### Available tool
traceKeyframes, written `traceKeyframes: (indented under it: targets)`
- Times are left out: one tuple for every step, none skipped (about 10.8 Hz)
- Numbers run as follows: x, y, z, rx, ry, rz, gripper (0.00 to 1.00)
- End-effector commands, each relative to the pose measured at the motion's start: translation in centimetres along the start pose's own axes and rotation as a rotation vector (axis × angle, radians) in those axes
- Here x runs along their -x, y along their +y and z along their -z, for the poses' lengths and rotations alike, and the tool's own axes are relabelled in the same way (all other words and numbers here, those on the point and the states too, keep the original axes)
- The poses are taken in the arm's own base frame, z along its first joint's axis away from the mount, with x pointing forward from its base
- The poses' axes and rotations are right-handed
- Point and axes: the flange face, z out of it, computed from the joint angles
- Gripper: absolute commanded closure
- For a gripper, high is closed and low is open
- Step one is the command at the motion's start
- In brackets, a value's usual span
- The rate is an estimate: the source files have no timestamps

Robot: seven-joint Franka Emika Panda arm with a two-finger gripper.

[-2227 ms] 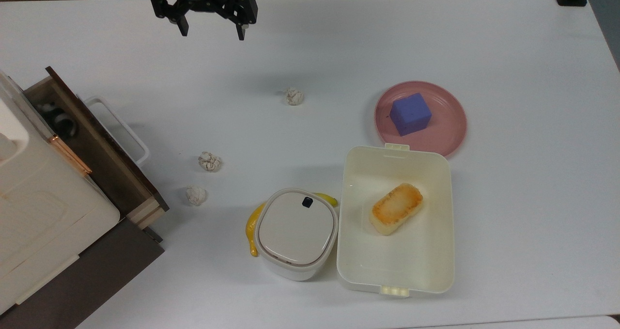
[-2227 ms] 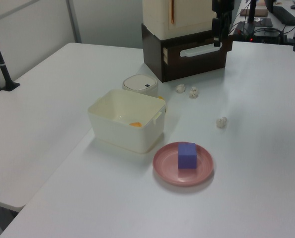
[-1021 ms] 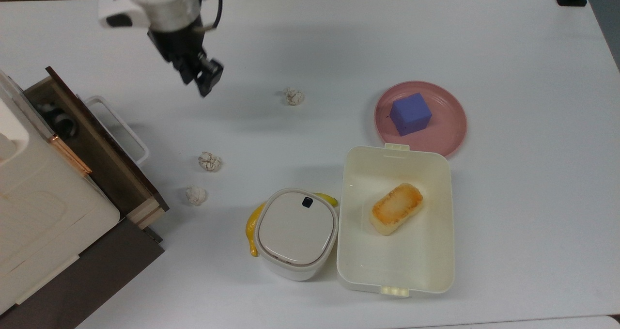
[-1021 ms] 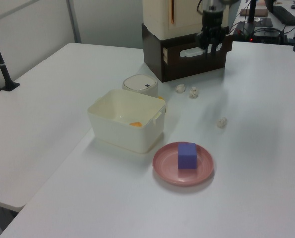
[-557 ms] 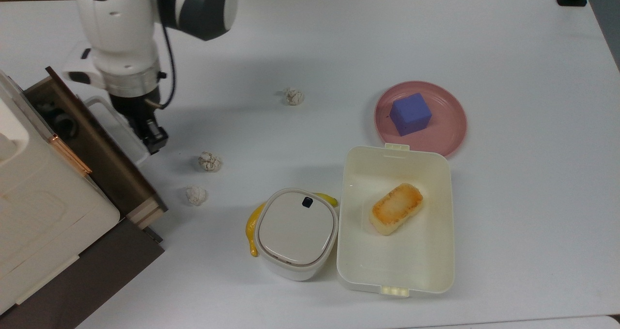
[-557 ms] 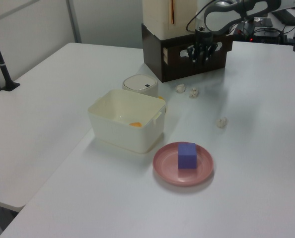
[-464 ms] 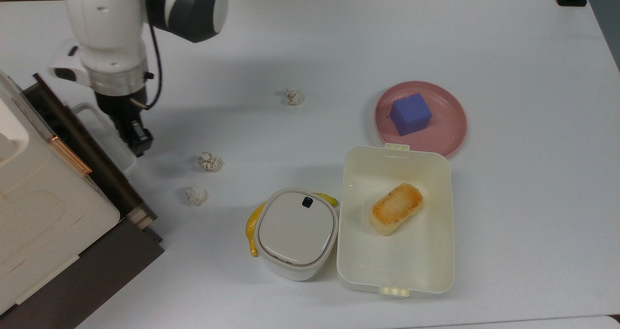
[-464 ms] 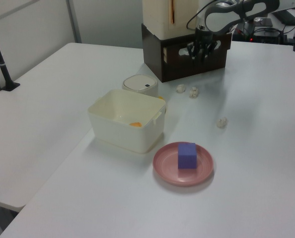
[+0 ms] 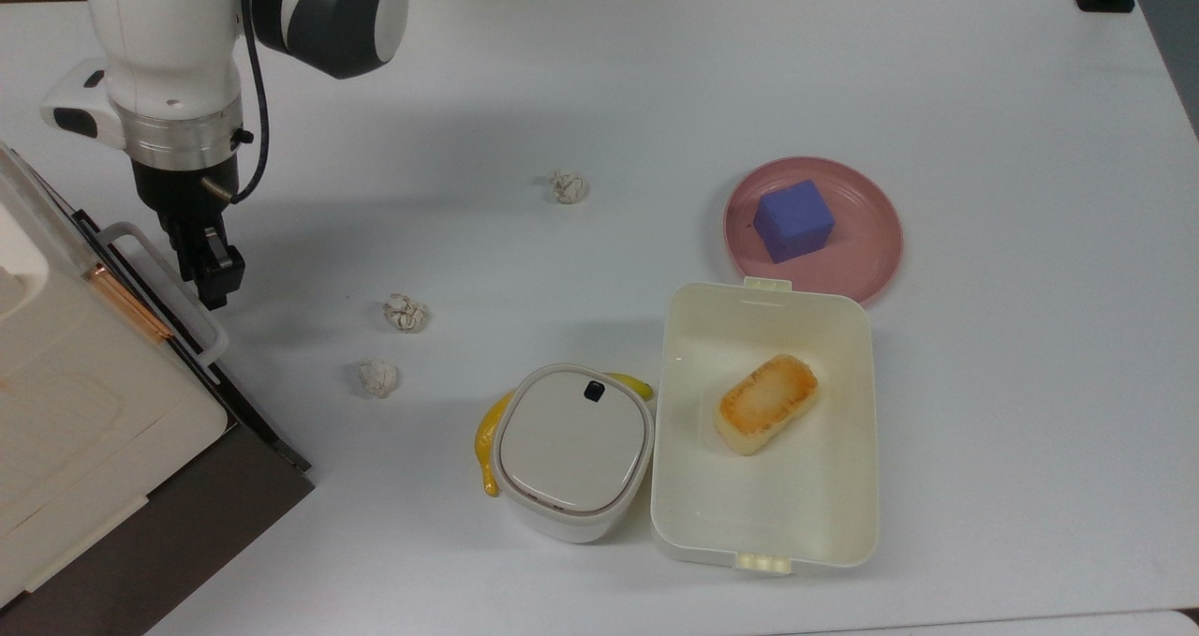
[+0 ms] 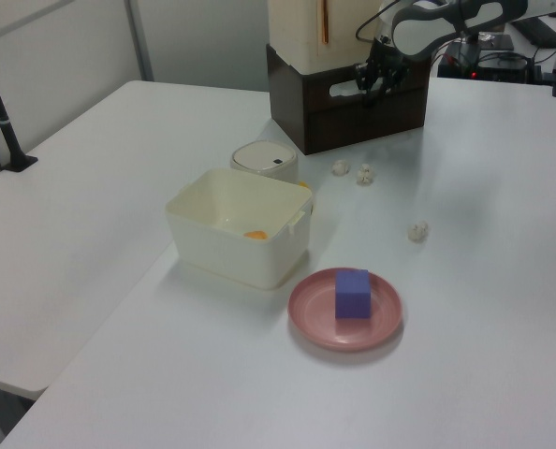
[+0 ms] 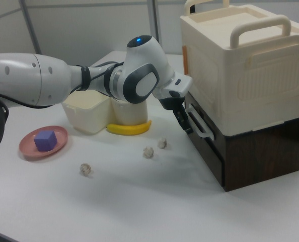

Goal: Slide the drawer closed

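Drawer (image 9: 201, 360) looks pushed in nearly flush with the dark cabinet at the top view's far left, under the cream box (image 11: 242, 60). Gripper (image 9: 214, 275) sits against the white handle (image 9: 169, 285), fingers narrow and holding nothing, apparently set there to shove rather than grasp. Two paper balls (image 9: 405, 312) lie near, to the top view's right; lunch box (image 9: 763, 524) and pink plate (image 9: 866, 243) well away.

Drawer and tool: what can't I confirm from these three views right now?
- Tool tips against the drawer's white handle: actual contact is too small to judge in the left view, and the right view just shows them side by side.
- Drawer fully home: in the top view the cream box overhangs the seam.
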Motion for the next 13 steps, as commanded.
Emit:
traceKeyframes:
  targets:
    - [-0.2, -0.1, 4.2, -0.009, 0.011, 0.158, 0.48]
    - [2.2, -1.4, 6.7, 0.011, -0.084, 0.277, 0.38]
    - [4.7, -2.1, 9.0, 0.029, -0.191, 0.417, 0.31]
    - [6.6, -2.1, 11.4, 0.023, -0.273, 0.538, 0.20]
    - [8.2, -2.0, 13.6, -0.001, -0.311, 0.625, 0.05]
    - [9.9, -2.8, 16.0, -0.040, -0.307, 0.677, 0.00]
    - [11.3, -3.3, 18.3, -0.070, -0.294, 0.714, 0.00]
    - [11.6, -3.4, 19.3, -0.083, -0.285, 0.741, 0.00]
    - [11.9, -3.5, 19.6, -0.090, -0.288, 0.772, 0.00]
    - [11.7, -3.3, 19.7, -0.097, -0.288, 0.795, 0.00]
    - [11.6, -3.2, 20.0, -0.100, -0.285, 0.798, 0.00]
    - [11.1, -2.6, 19.8, -0.095, -0.288, 0.786, 0.00]
    - [11.0, -2.5, 19.7, -0.090, -0.298, 0.786, 0.00]
